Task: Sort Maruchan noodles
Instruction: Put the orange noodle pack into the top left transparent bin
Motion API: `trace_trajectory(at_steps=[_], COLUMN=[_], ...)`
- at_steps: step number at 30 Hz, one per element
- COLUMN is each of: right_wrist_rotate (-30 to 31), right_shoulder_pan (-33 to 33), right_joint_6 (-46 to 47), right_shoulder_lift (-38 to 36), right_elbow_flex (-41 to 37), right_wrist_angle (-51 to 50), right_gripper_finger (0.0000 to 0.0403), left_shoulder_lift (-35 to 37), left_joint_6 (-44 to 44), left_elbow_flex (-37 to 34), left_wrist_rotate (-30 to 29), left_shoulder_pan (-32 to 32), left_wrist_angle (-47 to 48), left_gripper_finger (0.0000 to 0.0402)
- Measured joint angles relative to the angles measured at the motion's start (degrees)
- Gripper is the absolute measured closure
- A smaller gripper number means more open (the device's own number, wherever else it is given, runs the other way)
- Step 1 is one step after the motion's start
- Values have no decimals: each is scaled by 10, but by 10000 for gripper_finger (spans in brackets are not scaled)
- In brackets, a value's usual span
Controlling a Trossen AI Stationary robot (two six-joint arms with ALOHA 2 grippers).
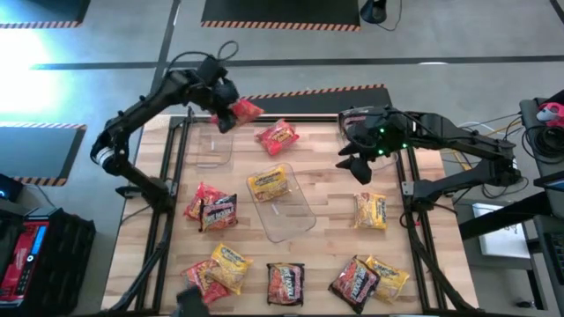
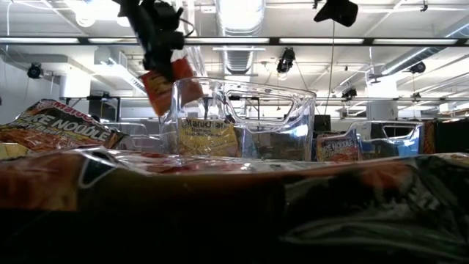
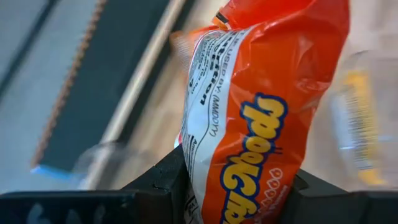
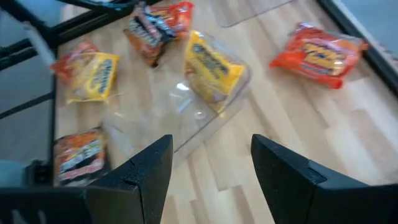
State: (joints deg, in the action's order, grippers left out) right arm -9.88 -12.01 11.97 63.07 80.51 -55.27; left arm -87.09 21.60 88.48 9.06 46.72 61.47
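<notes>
**Left claw has a red packet up over the small bin, right claw empty and waiting**

So the left claw (image 1: 225,110) is clamped on a red Maruchan packet (image 1: 244,112), pinching it by one end so the rest hangs out past the fingers. Low view shows it dangling off the table, well above the small clear bin (image 1: 213,148). Imo that's why it's held high and by the edge: it can drop straight in w/o the claw bumping the bin wall. Looks like reds go in that one, which I can't see anything in yet.

The bigger clear bin (image 1: 284,204) sits mid-table, between the two claws, and already has a yellow packet (image 1: 269,183) in it, so prob the yellow bin.

Right claw (image 1: 354,162) has its fingers part open w/ nothing between them, hovering over bare table (image 1: 326,189). Its wrist cam looks past the fingers at the big bin and the yellow packet inside. Nearest loose stuff to it: a red packet (image 1: 278,136) just off toward the left claw's side, and a yellow packet (image 1: 371,210) below it toward the table's near edge.

Rest of the noodles are well away from both claws, scattered along the near side: red + dark packets by the left frame, more yellow, dark and red ones along the front edge. Plenty left to sort, I'd say early-ish in the job.
</notes>
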Motion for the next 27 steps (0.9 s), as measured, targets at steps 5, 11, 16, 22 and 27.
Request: trace_trajectory(at_steps=[5, 11, 16, 22, 27], right_wrist_rotate=[26, 26, 26, 26, 26], right_shoulder_pan=[0, 0, 0, 0, 0], right_joint_6=[-7, -14, -15, -39, -60], right_shoulder_lift=[0, 0, 1, 1, 1], right_elbow_flex=[-3, -7, -9, -10, -10], right_wrist_angle=[2, 3, 2, 2, 2], right_gripper_finger=[197, 197, 197, 197, 197], left_shoulder_lift=[0, -7, -34, -76, -105], left_joint_6=[59, 111, 120, 137, 142], left_elbow_flex=[-6, -9, -13, -13, -13], left_wrist_rotate=[-58, -94, -97, -101, -101], left_shoulder_pan=[49, 89, 104, 106, 107], left_wrist_angle=[16, 28, 77, 84, 85], left_gripper_finger=[281, 281, 281, 281, 281])
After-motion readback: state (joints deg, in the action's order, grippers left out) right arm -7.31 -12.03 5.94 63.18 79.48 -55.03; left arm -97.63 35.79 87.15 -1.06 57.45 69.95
